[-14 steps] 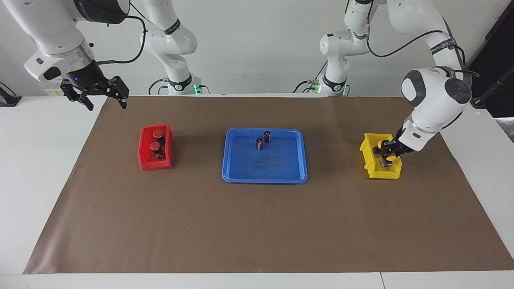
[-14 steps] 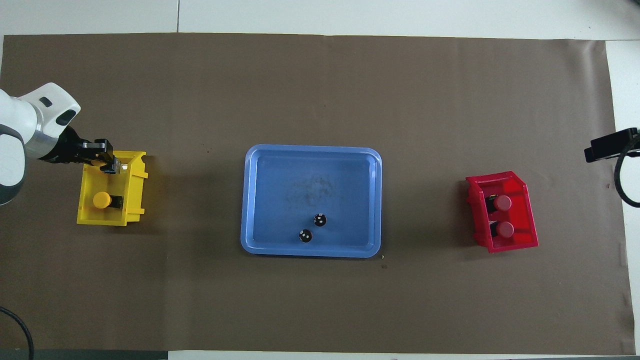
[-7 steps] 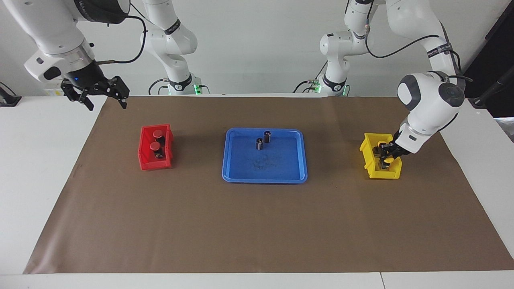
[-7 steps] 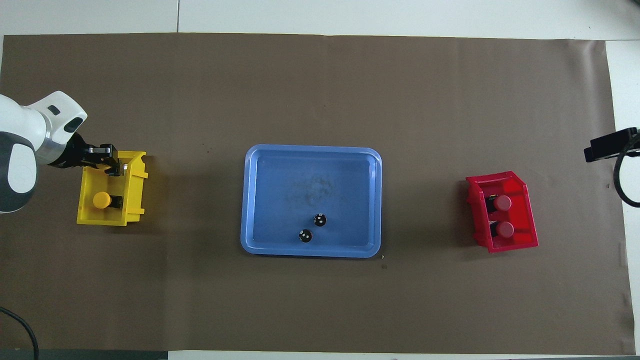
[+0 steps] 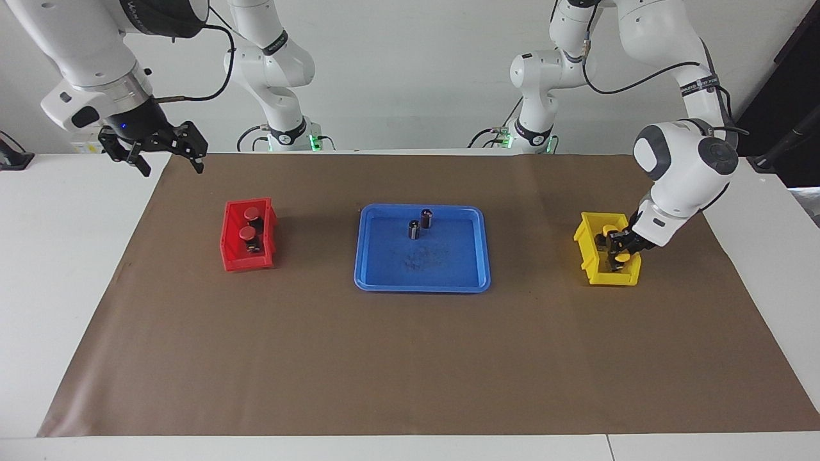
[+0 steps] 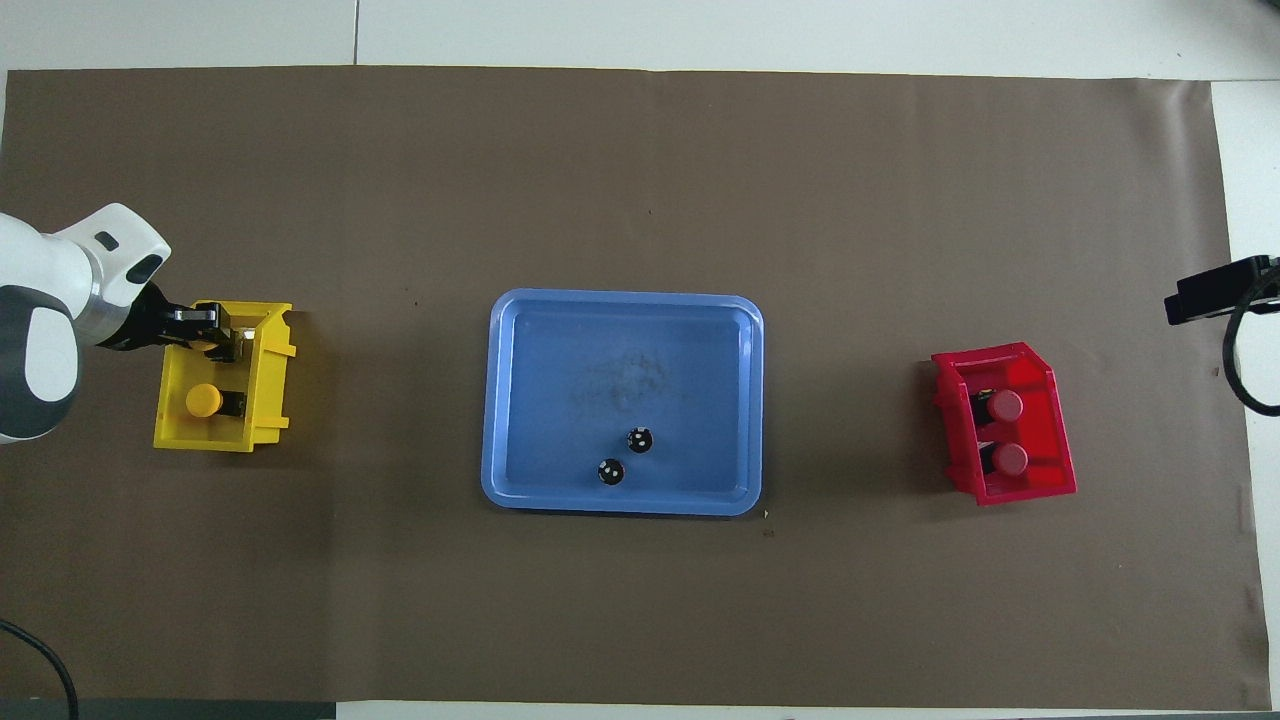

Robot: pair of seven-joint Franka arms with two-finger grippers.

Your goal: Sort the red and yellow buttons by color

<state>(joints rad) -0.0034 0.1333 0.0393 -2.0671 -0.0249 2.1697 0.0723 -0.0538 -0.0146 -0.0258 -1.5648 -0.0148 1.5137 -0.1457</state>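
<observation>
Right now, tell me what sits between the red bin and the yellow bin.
The blue tray lies between the red bin and the yellow bin, with two dark cylinders standing in it. Bare brown mat either side; the overhead view shows it best.

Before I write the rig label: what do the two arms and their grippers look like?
Both arms are glossy white with rounded joint housings, grey joint caps and dark bands with small lettering. Black cables loop along the upper links. The left gripper and right gripper are black, each on a black wrist below a silver ring; the right wrist shows a small blue light.
</observation>
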